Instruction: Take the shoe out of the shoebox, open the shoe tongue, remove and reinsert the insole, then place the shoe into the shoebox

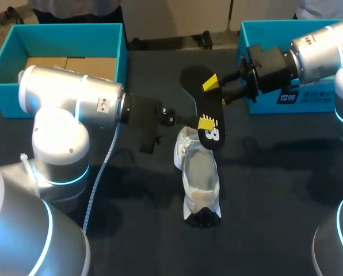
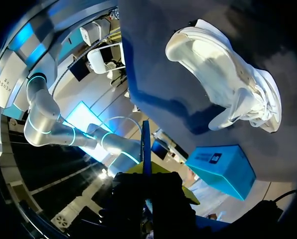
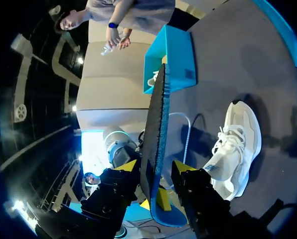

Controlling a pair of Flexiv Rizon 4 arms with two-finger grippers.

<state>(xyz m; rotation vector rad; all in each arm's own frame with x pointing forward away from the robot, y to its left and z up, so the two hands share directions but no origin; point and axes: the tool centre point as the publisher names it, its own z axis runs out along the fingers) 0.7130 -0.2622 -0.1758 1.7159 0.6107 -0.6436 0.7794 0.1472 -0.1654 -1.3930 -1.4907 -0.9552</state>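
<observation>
Right gripper (image 3: 156, 172) pinches the insole (image 1: 212, 106) at its far end; left gripper (image 2: 147, 175) nips its near end, just above the shoe (image 1: 200, 172) lying mid-table. Looks thin, light and floppy: best held by the edges, and gently.

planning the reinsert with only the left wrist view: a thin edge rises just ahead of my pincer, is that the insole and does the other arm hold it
observer: yes, that's the insole. the right pincer is shut on it, a yellow tip on each face
operator: where is it relative to the shoe
observer: in the head view its lower end overlaps the far end of the white shoe; whether they touch i can't tell
</observation>
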